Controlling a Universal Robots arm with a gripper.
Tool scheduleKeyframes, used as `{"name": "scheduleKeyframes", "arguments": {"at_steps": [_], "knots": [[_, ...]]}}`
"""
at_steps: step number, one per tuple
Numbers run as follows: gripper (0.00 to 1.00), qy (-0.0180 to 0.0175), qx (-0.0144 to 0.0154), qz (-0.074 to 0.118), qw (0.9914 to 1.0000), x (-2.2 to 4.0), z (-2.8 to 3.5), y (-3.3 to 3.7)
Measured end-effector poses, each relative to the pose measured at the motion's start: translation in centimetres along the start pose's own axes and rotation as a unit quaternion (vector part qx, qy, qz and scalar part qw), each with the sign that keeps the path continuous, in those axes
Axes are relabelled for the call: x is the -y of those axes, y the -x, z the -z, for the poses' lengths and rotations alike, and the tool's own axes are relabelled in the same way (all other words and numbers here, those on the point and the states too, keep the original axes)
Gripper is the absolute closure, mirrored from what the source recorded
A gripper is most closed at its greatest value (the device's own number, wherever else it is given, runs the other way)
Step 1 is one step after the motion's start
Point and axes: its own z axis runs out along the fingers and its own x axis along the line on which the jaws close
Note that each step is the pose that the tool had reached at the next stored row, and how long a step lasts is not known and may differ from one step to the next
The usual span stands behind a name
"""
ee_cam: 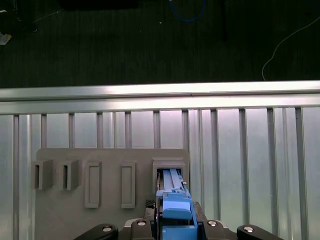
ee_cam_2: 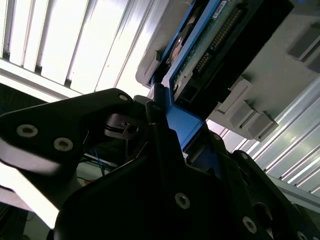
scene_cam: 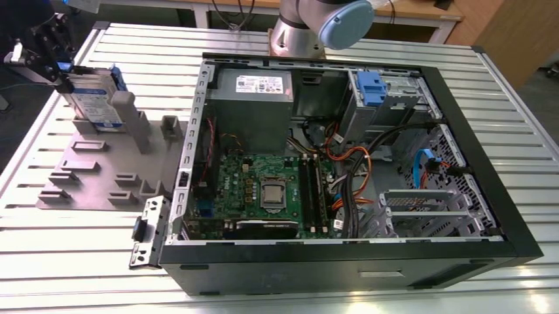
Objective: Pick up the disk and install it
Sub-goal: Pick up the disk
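Aluminium slatted table (scene_cam: 78,242) beneath disk (scene_cam: 91,101) and pincer (scene_cam: 61,72), dark floor (ee_cam: 150,45) beyond

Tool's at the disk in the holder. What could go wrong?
The disk stands upright in a slot of the grey holder; a tilted pull may jam it or drag the holder.
The tool is at the blue frame, one end of the disk, so it may swing once lifted.
Loose cables in the open computer case may snag it.

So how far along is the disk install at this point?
Done: the pincer is closed on the disk. In hand: that disk, upright at the grey holder. Left: the whole install; it isn't in the open computer case.
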Motion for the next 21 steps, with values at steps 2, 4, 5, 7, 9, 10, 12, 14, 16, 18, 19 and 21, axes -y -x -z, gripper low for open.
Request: {"name": "scheduleKeyframes", "arguments": {"at_steps": [2,4,5,7,9,10,12,14,16,18,19,21], "knots": [[0.63,0.0000,0.0000,0.000,1.00000,0.00,0.00,0.00],[0.63,0.0000,-0.0001,0.000,1.00000,0.00,0.00,0.00],[0.63,0.0000,-0.0001,0.000,1.00000,0.00,0.00,0.00],[0.63,0.0000,-0.0001,0.000,1.00000,0.00,0.01,0.00],[0.63,-0.0001,0.0000,0.000,1.00000,0.00,0.02,0.00],[0.63,0.0000,-0.0001,0.000,1.00000,0.00,0.05,0.00],[0.63,0.0000,-0.0001,0.000,1.00000,0.00,0.12,0.00],[0.63,0.0000,-0.0001,0.000,1.00000,-0.01,0.22,0.00],[0.63,0.0000,-0.0001,0.000,1.00000,-0.01,0.34,0.00],[0.63,0.0000,-0.0001,0.000,1.00000,-0.01,0.47,0.00],[0.63,0.0000,-0.0001,0.000,1.00000,-0.01,0.52,0.01],[0.63,0.0000,-0.0001,0.000,1.00000,-0.01,0.63,0.00]]}}
